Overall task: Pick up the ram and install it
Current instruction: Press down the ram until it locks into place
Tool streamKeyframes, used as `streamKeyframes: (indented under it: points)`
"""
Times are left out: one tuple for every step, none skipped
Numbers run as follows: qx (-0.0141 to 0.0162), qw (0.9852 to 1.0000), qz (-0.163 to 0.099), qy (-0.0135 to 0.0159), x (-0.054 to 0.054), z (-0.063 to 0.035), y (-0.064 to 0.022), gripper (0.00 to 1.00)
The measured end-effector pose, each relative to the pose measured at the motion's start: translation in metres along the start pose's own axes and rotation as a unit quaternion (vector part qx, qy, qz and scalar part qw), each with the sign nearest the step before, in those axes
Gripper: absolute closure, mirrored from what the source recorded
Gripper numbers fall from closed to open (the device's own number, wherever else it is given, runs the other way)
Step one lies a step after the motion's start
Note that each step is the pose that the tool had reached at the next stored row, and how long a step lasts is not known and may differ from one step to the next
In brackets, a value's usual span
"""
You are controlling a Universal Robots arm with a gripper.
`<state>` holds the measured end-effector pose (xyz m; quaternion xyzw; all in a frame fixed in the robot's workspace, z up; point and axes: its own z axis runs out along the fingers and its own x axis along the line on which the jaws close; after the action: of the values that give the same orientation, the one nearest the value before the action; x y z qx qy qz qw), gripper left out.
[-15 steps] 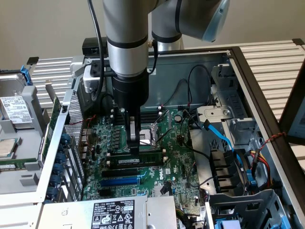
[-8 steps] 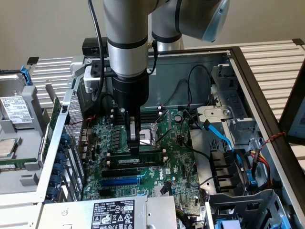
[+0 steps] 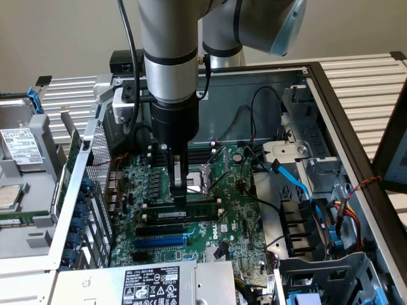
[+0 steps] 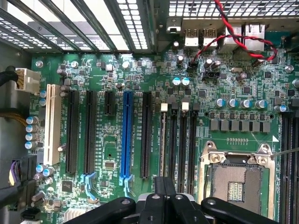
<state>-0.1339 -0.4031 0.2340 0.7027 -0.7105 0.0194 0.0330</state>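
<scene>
**Claw lowered over the memory slots of an open computer case**

Slatted metal tabletop surrounds the open computer case, whose green motherboard lies flat inside. You see the robot arm reaching straight down into the case, with its claw near the middle of the board. The fingers are pressed together, their tips resting on the top edge of the ram, a thin green stick that stands on edge in a slot and runs across the board. Just beside it, toward the power supply at the case's near edge, lie a long black slot and then the blue slot. A bare processor socket sits just behind the claw. In the wrist view you look past the closed claw onto the blue slot, the row of black slots and the socket. Blue and black cables crowd the case's side at the exterior view's right.
</scene>
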Motion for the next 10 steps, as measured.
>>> streamKeyframes:
  points:
    - [0.0,1.0,0.0,0.0005,0.0,0.0,-0.0008,0.89]
    - [0.0001,1.0,0.0,0.0009,0.0,0.0001,-0.0014,0.89]
    - [0.0001,1.0,0.0,0.0016,0.0,0.0001,-0.0016,0.89]
    - [0.0001,1.0,0.001,0.0025,0.0,0.0001,-0.0017,0.89]
    - [0.0001,1.0,0.001,0.0031,0.0,0.0001,-0.0017,0.89]
    - [0.0002,1.0,0.001,0.0037,0.0,0.0003,-0.0017,0.89]
    - [0.0004,1.0,0.001,0.004,0.0,0.0006,-0.0017,0.89]
    - [0.0004,1.0,0.001,0.004,-0.0001,0.001,-0.0018,0.89]
    - [0.0004,1.0,0.001,0.004,-0.0001,0.0017,-0.0018,0.89]
    - [0.0005,1.0,0.001,0.0039,-0.0002,0.0024,-0.0018,0.89]
